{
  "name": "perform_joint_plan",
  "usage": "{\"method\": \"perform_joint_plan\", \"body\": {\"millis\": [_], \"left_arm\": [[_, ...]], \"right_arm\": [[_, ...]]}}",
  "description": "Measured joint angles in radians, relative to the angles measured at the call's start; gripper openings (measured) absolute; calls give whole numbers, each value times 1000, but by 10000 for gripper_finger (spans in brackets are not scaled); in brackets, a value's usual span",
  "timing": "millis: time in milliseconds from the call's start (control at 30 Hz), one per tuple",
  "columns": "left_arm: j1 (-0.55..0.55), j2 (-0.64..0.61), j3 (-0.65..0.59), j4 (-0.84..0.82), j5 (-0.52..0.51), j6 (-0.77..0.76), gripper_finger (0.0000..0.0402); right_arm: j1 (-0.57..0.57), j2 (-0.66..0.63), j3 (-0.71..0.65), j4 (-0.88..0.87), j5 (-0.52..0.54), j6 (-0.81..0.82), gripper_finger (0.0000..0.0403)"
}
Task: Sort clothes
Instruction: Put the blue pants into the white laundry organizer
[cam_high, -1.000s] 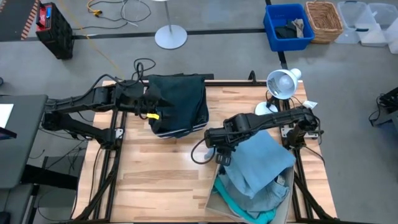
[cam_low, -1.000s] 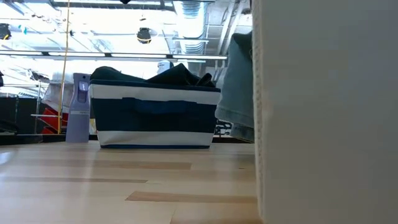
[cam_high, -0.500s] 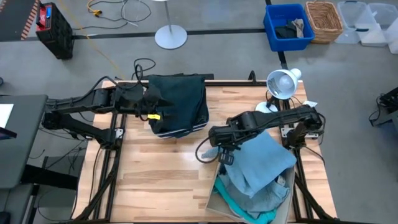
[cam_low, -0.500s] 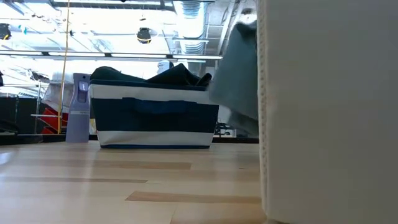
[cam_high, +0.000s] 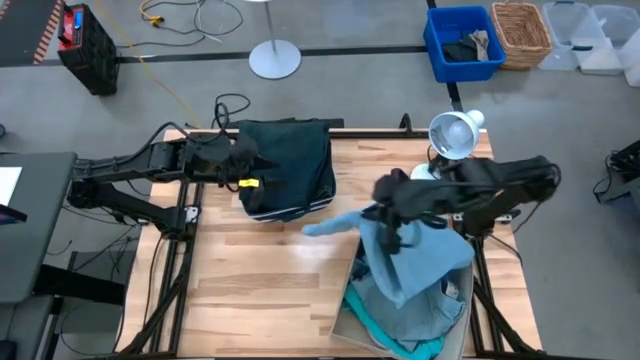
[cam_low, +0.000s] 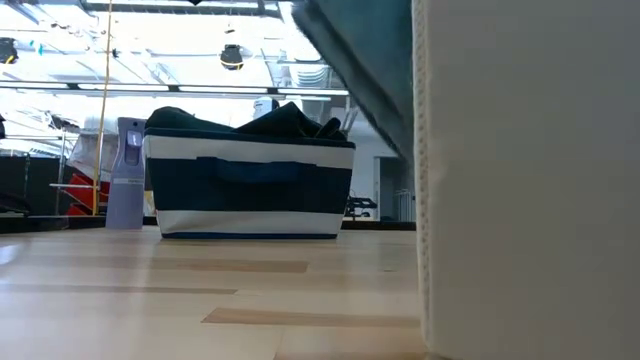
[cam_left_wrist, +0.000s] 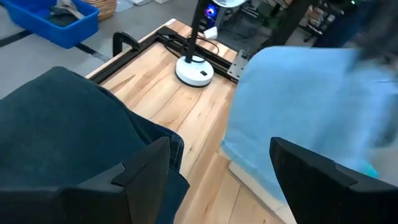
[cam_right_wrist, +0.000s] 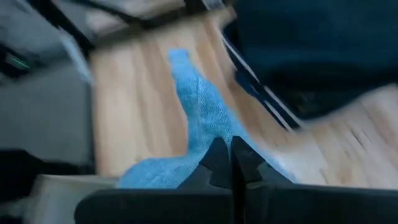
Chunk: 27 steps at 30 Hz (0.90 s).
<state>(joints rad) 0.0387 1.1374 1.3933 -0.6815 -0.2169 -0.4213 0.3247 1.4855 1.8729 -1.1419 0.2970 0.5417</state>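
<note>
Lifting the pale grey-blue garment (cam_high: 410, 255) clear of the beige fabric box (cam_high: 345, 325) at the worktop's (cam_high: 250, 290) near right corner, the right gripper (cam_high: 388, 222) pinches it with closed fingers, while at the striped bin (cam_high: 290, 170) the left gripper (cam_high: 246, 167) waits, fingers spread empty.

Bare wooden tabletop (cam_high: 250, 275) lay open between the striped navy fabric bin (cam_high: 290, 170) and the beige fabric box (cam_high: 345, 325).
</note>
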Motion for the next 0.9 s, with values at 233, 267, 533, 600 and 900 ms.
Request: {"method": "perform_joint_plan", "body": {"millis": [233, 267, 533, 600, 900], "left_arm": [[0, 0, 0, 0, -24, -67, 271], [0, 0, 0, 0, -24, -72, 271], [0, 0, 0, 1, -39, -91, 271], [0, 0, 0, 9, -45, -101, 271], [23, 0, 0, 72, -51, -97, 271]], "right_arm": [[185, -106, 2, 192, 29, -52, 0], [219, -114, 2, 197, 29, -51, 0], [505, -83, 3, -3, 18, 225, 0], [565, -53, 2, -68, 14, 341, 0], [634, 132, 2, -253, -33, 688, 3]]}}
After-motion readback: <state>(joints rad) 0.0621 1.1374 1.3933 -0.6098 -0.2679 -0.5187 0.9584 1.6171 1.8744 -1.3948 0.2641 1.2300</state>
